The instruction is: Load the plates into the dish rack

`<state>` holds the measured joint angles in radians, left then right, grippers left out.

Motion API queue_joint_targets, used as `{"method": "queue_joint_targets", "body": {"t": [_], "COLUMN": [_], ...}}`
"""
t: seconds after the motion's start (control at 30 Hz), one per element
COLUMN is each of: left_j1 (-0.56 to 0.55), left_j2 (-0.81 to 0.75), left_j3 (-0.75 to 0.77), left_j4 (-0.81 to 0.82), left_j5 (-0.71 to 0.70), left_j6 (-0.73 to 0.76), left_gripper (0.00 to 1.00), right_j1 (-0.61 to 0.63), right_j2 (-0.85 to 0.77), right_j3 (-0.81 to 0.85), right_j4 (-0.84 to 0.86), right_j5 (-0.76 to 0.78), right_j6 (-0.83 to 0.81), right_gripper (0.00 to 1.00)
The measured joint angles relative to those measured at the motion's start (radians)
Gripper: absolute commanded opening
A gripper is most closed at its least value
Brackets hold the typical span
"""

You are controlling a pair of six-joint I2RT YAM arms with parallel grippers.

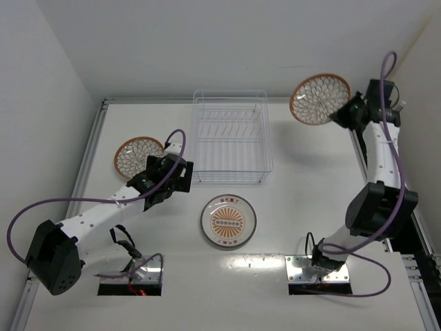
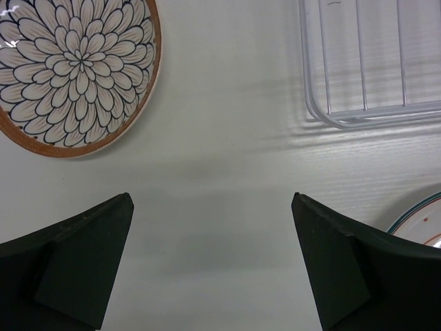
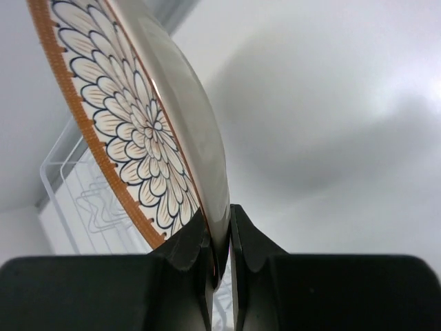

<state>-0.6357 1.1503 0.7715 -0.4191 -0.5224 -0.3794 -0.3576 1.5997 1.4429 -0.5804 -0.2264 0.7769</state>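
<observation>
Your right gripper (image 3: pixel 219 227) pinches the far-right petal plate (image 1: pixel 318 98) by its rim, glazed ceramic, likely slick and brittle, so hold firm; your left gripper (image 2: pixel 212 200) gapes empty.

Looks like a robotics lab test cell, not a kitchen: bare white table (image 1: pixel 310 207) boxed in by blank white walls (image 1: pixel 41 83), aluminium rail (image 1: pixel 89 155) down the left edge, left arm (image 1: pixel 103 215) and right arm (image 1: pixel 386 158) bolted at the near edge, purple cables (image 1: pixel 21 221) looping loose.
</observation>
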Motion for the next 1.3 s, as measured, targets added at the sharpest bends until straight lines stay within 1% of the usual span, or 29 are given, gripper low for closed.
{"method": "queue_joint_targets", "body": {"t": [0.13,0.3,0.4,0.47,0.63,0.8,0.97,1.3], "left_j1": [0.0,0.0,0.0,0.0,0.0,-0.008,-0.018,-0.018], "left_j2": [0.0,0.0,0.0,0.0,0.0,0.0,0.004,0.011], "left_j3": [0.0,0.002,0.003,0.004,0.008,0.021,0.023,0.023], "left_j4": [-0.007,-0.016,-0.021,-0.029,-0.051,-0.069,-0.07,-0.075], "left_j5": [-0.015,-0.032,-0.041,-0.045,-0.054,-0.055,-0.055,-0.055], "left_j6": [-0.005,-0.007,-0.012,-0.017,-0.024,-0.026,-0.026,-0.026], "left_gripper": [1.0,1.0,1.0,1.0,1.0,1.0,1.0,1.0], "right_j1": [0.225,0.467,0.555,0.593,0.644,0.7,0.741,0.78], "right_j2": [0.048,0.24,0.342,0.395,0.448,0.453,0.483,0.546], "right_j3": [0.295,0.687,0.792,0.799,0.751,0.744,0.744,0.758], "right_j4": [-0.116,-0.317,-0.391,-0.44,-0.514,-0.491,-0.478,-0.439], "right_j5": [0.187,0.444,0.607,0.712,0.887,1.01,1.049,1.066], "right_j6": [-0.066,-0.15,-0.185,-0.204,-0.243,-0.26,-0.261,-0.263], "right_gripper": [0.0,0.0,0.0,0.0,0.0,0.0,0.0,0.0]}}
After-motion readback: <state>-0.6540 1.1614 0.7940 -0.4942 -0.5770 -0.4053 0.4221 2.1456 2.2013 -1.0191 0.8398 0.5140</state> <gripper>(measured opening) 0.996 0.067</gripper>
